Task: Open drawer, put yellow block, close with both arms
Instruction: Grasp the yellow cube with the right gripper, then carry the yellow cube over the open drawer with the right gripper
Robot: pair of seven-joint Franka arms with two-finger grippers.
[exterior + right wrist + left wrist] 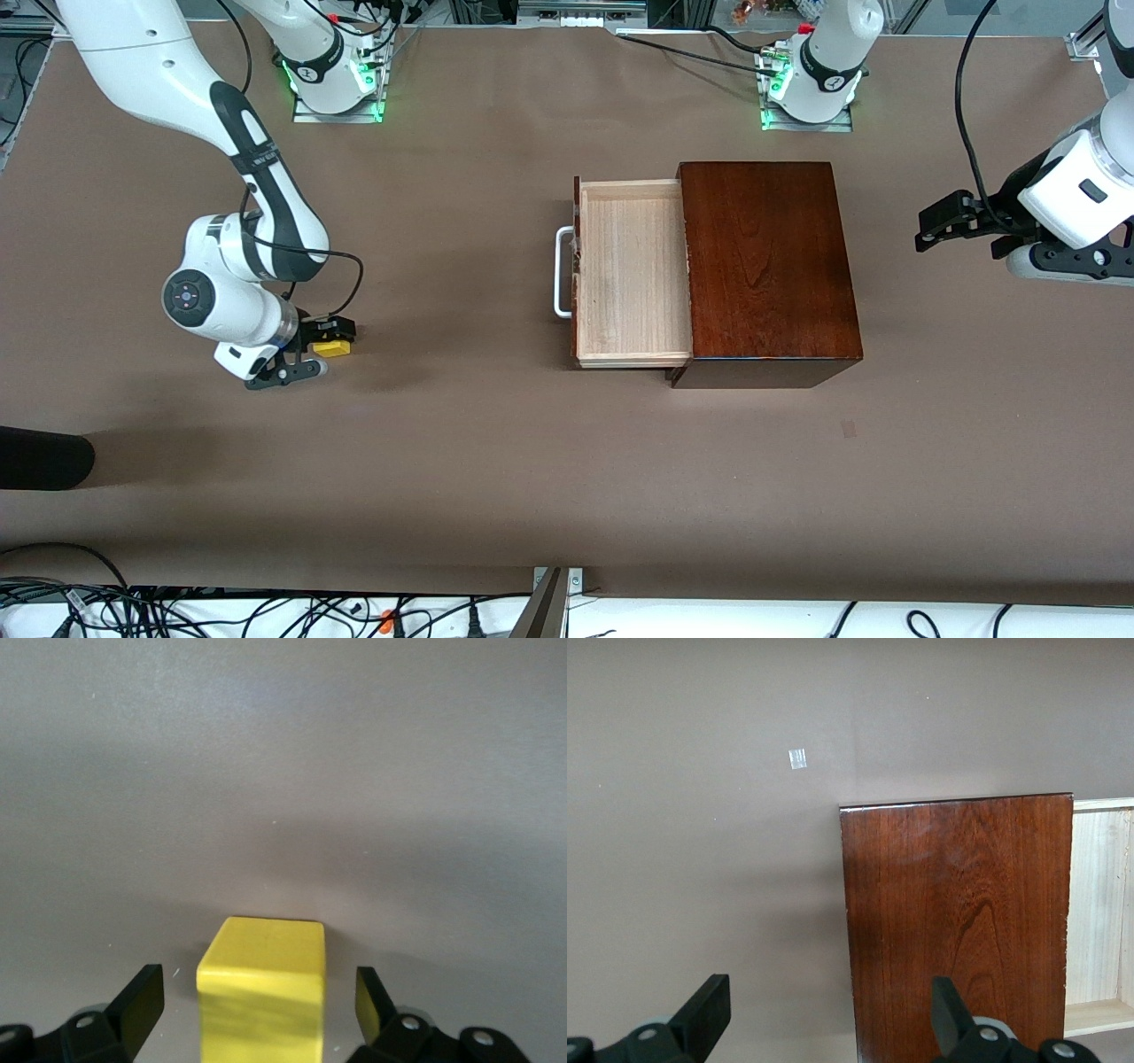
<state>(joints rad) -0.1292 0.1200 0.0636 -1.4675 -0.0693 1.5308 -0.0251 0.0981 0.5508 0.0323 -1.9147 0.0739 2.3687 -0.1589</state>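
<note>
The yellow block (333, 349) (261, 988) sits on the brown table toward the right arm's end. My right gripper (321, 351) (259, 999) is down around it, open, with a gap showing between each finger and the block. The drawer (633, 266) (1099, 904) is pulled out of the dark reddish-brown box (766, 266) (957, 921); its pale tray holds nothing and its white handle (562, 270) points toward the right arm's end. My left gripper (930, 229) (828, 1005) hangs open over the table past the box's closed end, holding nothing.
A black rounded object (40, 456) pokes in at the table's edge toward the right arm's end, nearer to the front camera. A small tape mark (849, 429) (797, 758) lies on the table nearer to the camera than the box. Cables run along the near edge.
</note>
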